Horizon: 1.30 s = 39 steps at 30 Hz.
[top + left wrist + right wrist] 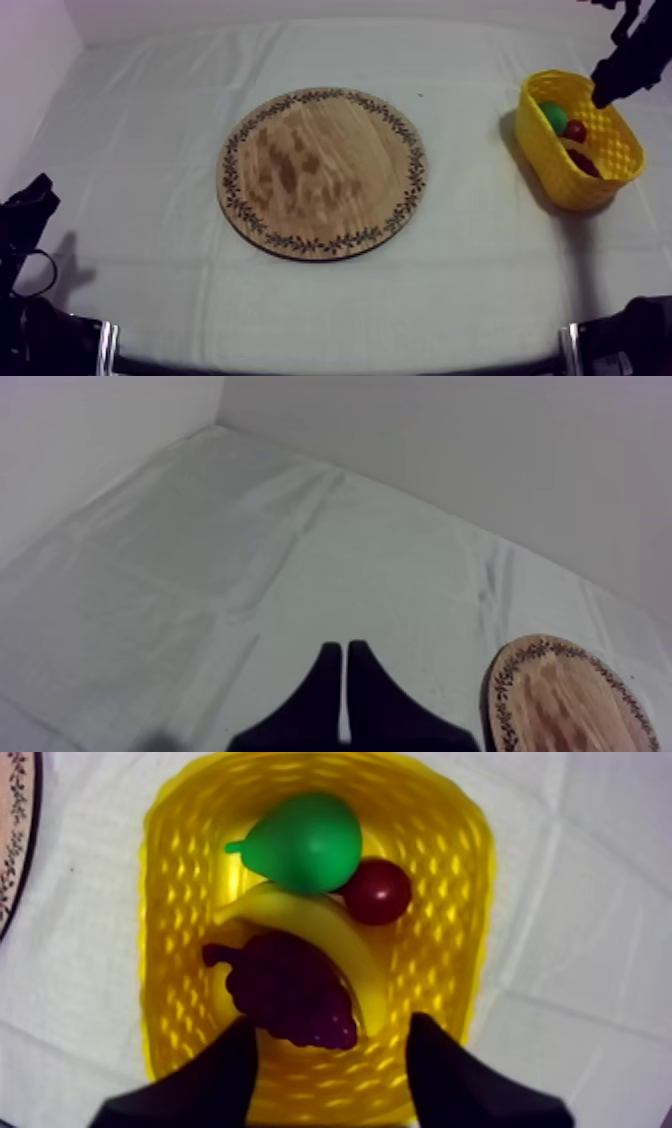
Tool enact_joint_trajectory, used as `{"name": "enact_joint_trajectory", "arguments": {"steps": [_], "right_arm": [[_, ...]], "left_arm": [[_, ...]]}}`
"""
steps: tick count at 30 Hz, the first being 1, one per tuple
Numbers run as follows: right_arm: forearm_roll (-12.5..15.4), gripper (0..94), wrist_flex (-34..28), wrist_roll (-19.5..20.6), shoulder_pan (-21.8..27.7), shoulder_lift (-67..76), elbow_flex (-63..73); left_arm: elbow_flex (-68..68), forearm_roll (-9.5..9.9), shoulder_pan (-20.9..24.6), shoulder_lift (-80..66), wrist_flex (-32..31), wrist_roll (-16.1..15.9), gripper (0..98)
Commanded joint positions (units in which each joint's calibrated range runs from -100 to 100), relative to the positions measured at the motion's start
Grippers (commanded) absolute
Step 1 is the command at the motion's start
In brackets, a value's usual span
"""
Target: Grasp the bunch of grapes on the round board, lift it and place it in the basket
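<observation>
Now the bunch of grapes (290,987) lies inside the yellow basket (170,902). My right fingers (225,1072) stand open above it, holding nothing; my left fingers (320,696) are closed together. I judge it light, stiff, bumpy plastic, best taken across its thick middle.

- A grey-white cloth (150,150) is covering the table (470,290) and showing a few creases.
- The board (322,172) is lying flat on the cloth at the middle.
- The basket (541,150) is sitting on the cloth at the far right, well apart from the board.
</observation>
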<state>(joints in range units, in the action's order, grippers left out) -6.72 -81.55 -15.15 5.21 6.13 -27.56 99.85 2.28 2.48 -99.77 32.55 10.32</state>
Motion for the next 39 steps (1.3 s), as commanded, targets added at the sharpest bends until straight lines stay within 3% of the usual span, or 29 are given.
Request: {"name": "enact_joint_trajectory", "arguments": {"steps": [1, 8, 13, 18, 25, 32, 36, 39], "right_arm": [[-0.23, 36.6, 2.88, 0.74, 0.02, 6.05, -3.83], [-2.94, 17.9, 12.14, 6.54, -1.87, 20.13, -17.81], [-0.88, 4.3, 16.47, 6.92, -1.23, 29.81, -25.16], [4.40, 1.0, 20.84, 3.64, 0.89, 40.13, -31.81], [15.21, 0.4, 33.92, -5.77, 4.41, 57.21, -47.65], [24.96, 0.3, 41.31, -9.26, 5.84, 70.18, -61.87], [23.72, 0.3, 40.01, -4.48, 4.49, 76.55, -65.11], [20.23, 0.4, 37.88, 1.24, 2.93, 81.79, -66.31]], "left_arm": [[0.04, -0.01, 0.01, 0.03, 0.03, 0.01, 0.0], [0.04, -0.01, 0.01, 0.03, 0.03, 0.01, 0.0], [0.04, -0.01, 0.01, 0.03, 0.03, 0.01, 0.0], [0.04, -0.01, 0.01, 0.03, 0.03, 0.01, 0.0], [0.04, -0.01, 0.01, 0.03, 0.03, 0.01, 0.0], [0.04, -0.01, 0.01, 0.03, 0.03, 0.01, 0.0], [0.04, -0.01, 0.01, 0.03, 0.03, -0.01, 0.0], [0.04, -0.01, 0.01, 0.03, 0.03, -0.01, 0.0]]}}
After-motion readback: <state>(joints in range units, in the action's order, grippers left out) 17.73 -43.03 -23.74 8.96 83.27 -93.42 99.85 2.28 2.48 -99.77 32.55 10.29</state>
